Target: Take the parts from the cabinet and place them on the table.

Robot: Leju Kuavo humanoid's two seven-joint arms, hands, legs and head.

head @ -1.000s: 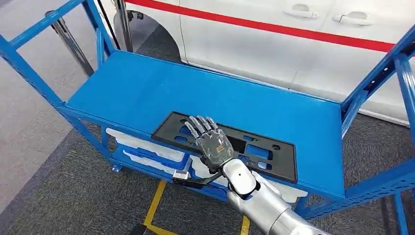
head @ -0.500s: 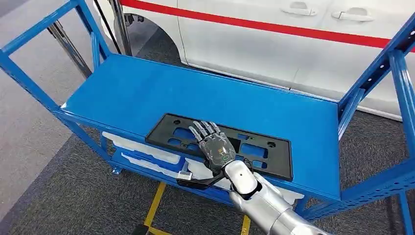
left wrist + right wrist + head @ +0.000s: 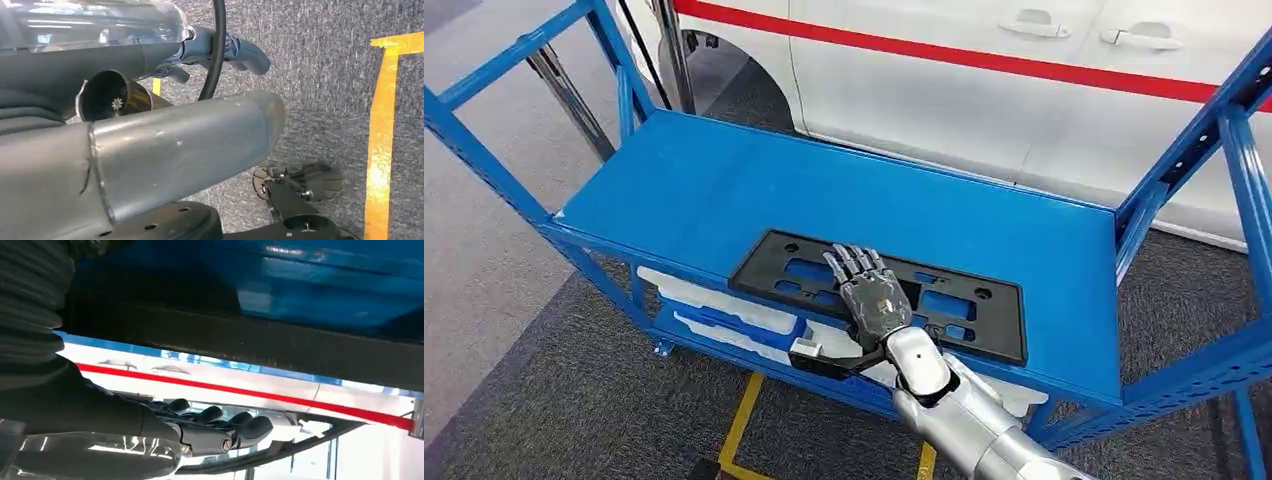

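Note:
A flat black frame part (image 3: 969, 300) with several cut-outs lies near the front edge of the blue cabinet's top shelf (image 3: 724, 180). My right hand (image 3: 872, 298) rests flat on top of the part's middle, fingers stretched out and slightly apart, gripping nothing. In the right wrist view the dark fingers (image 3: 235, 427) lie straight beside the black part (image 3: 250, 340). My left hand (image 3: 200, 140) hangs over the grey carpet with nothing in it, its fingers (image 3: 247, 52) loosely extended.
White foam trays (image 3: 714, 300) sit on the lower shelf under the part. Blue uprights (image 3: 1184, 170) stand at both ends of the cabinet. A white car with a red stripe (image 3: 984, 90) is parked right behind. Yellow floor tape (image 3: 742, 420) runs below the front edge.
My right hand has slid a little to the right and back along the part. The part stays where it lay. The camera has shifted slightly.

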